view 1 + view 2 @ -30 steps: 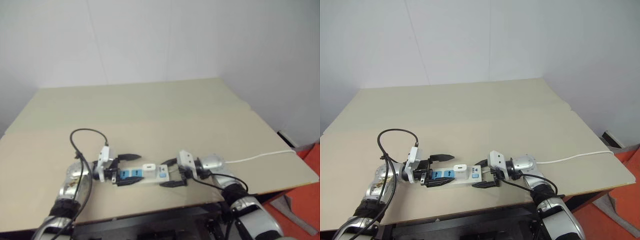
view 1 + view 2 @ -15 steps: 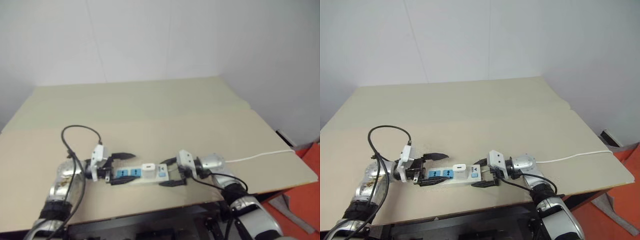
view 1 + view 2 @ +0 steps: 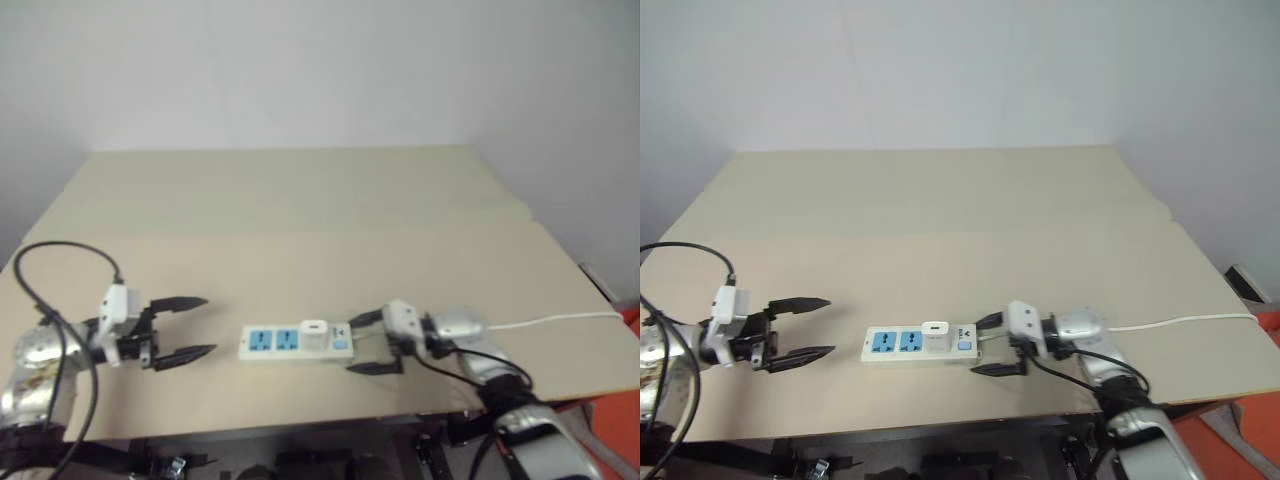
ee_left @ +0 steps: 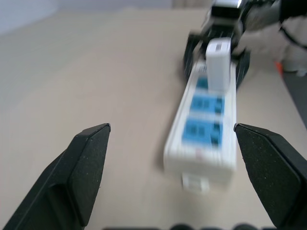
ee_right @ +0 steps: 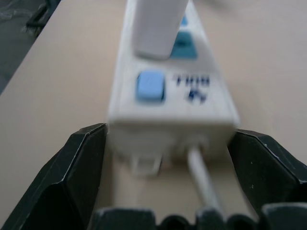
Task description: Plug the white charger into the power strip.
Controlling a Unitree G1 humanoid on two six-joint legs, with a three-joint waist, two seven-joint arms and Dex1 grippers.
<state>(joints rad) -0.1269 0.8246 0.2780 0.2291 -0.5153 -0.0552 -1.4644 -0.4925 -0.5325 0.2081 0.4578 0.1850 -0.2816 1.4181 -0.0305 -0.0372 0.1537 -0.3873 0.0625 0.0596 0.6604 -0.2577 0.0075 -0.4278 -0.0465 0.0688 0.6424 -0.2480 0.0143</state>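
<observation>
shiny silver arms, black cuffs nearer the elbow. white boxy mounts on left gripper (image 3: 180, 329) and right gripper (image 3: 368, 343), tapered black fingers (image 4: 87, 165), loose black cable (image 3: 60, 275) looping over the left wrist.

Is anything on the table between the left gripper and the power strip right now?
Nothing visible: bare table lies between the open left gripper and the near end of the power strip, which already carries the white charger.

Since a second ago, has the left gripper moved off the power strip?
Yes. The left gripper has pulled back from the power strip toward the table's left edge, leaving bare table between them; earlier its fingers straddled the strip's end.
</observation>
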